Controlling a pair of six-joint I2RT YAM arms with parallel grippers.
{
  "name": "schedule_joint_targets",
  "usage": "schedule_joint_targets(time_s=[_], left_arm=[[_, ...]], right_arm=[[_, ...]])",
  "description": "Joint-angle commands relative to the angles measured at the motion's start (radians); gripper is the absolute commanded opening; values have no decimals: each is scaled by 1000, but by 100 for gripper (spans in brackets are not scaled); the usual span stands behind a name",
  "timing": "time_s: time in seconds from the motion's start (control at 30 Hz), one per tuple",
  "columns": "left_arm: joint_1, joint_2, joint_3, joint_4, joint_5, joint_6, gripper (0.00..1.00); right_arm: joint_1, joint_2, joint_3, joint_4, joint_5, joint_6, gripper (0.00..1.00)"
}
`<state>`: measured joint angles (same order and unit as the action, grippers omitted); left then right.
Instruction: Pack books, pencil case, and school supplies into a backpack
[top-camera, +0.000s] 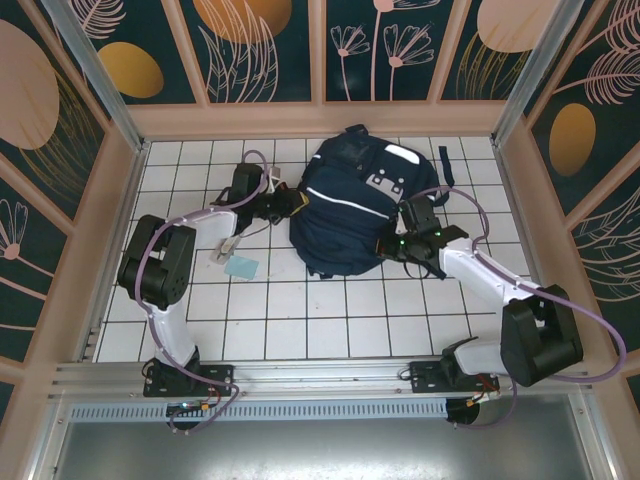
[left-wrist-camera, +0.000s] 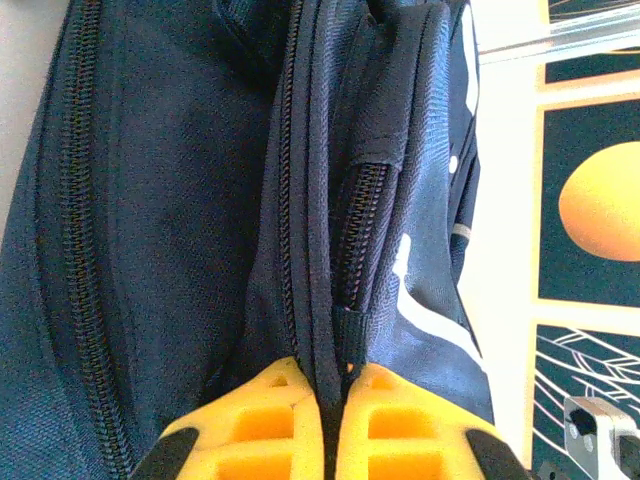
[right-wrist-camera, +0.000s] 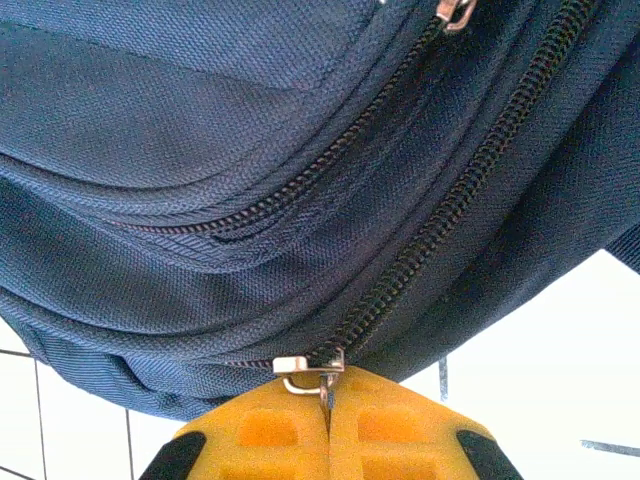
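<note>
Mid-table toward the back wall: backpack (top-camera: 345, 215) lying on the tiled table (top-camera: 300, 320). Left arm elbows outward, left gripper (top-camera: 287, 207) at the bag's left edge; wrist view has its pads pinched together on a fabric seam beside a zipper. Right arm reaches in, right gripper (top-camera: 393, 243) at the right edge, clamped on a metal zipper pull (right-wrist-camera: 310, 372). Top view adds blue-green square (top-camera: 241, 267) and whitish strip (top-camera: 228, 247) near the left forearm.

The backpack (left-wrist-camera: 180, 200) runs past the top and bottom edges of the left wrist view, and its fabric tab (left-wrist-camera: 349, 335) is hidden between the pads of the left hand (left-wrist-camera: 328, 390). The lower end of the metal zipper pull (right-wrist-camera: 305, 368) is likewise hidden inside the right hand (right-wrist-camera: 328, 400). Behind the left hand, a whitish strip (top-camera: 227, 247) is too small to identify.
</note>
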<state>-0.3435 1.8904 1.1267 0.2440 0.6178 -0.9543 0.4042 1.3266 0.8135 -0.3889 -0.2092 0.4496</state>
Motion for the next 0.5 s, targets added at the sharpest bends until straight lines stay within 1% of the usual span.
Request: schedule_joint_targets(time_s=[0.0,0.03,0.1,0.13,0.2,0.23,0.3,0.33,0.4,0.47], left_arm=[[79,11,91,21,-130,57,0],[79,16,101,27,-112,46,5],[78,16,99,37,-85,21,21],[79,2,83,39,-85,14,31],[78,-50,43,30,-127,29,52],[79,-81,24,23,-148,42,60],[78,-128,10,-15,-172,69,70],[79,-147,9,-33,-175,81,72],[78,-171,6,-66,-176,100,75],[79,-225,1,-103,-190,123,76]], right_arm=[[15,-9,12,-81,20,-29,0],[57,7,17,-48,-6,-34,0],[133,55,40,1,-29,-31,0],[154,94,58,24,-55,-19,0],[190,148,81,96,-101,38,0],[199,173,76,162,-125,97,0],[210,228,67,315,-196,193,0],[228,256,68,385,-205,231,0],[268,310,98,470,-203,270,0],[307,366,157,506,-206,281,0]])
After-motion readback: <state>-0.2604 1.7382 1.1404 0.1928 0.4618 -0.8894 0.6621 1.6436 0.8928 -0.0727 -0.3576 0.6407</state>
